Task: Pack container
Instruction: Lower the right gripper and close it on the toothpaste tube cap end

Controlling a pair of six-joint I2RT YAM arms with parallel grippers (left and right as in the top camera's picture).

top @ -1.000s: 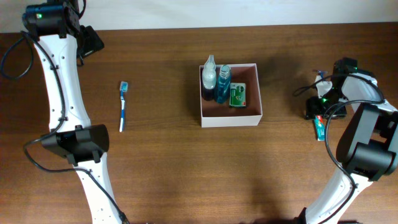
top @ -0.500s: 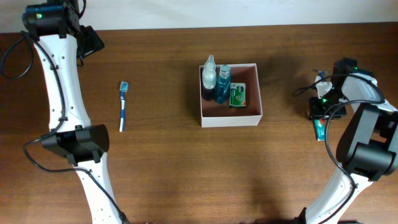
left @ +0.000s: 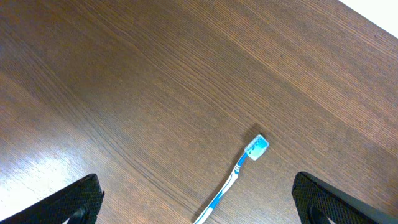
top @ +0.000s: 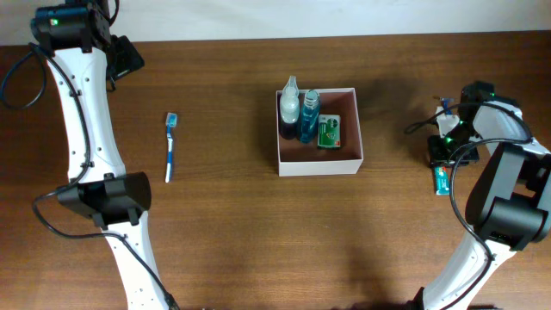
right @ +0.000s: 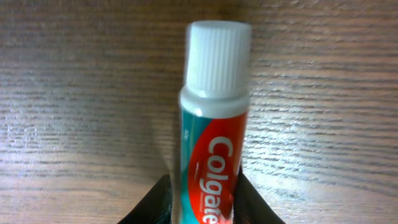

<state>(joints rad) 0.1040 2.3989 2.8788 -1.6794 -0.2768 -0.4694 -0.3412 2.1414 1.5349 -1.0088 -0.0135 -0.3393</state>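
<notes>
Right gripper (right: pixel 205 200): clasping tube (right: pixel 214 124) on table (top: pixel 232 215).
Left gripper (left: pixel 199 202): hanging spread wide, away from toothbrush (left: pixel 235 177).
Container (top: pixel 318 165): holding bottles (top: pixel 300 112), packet (top: pixel 328 132).

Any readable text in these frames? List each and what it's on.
"Colgate": white letters on the red band of the toothpaste tube, right wrist view.
Green packet in the container: print too small to read.
Bottles: no legible label.

It looks like a robotics lab: white, cabled robot arms (top: pixel 84 120) stand at the left and right ends of a wooden table (top: pixel 258 232).
</notes>
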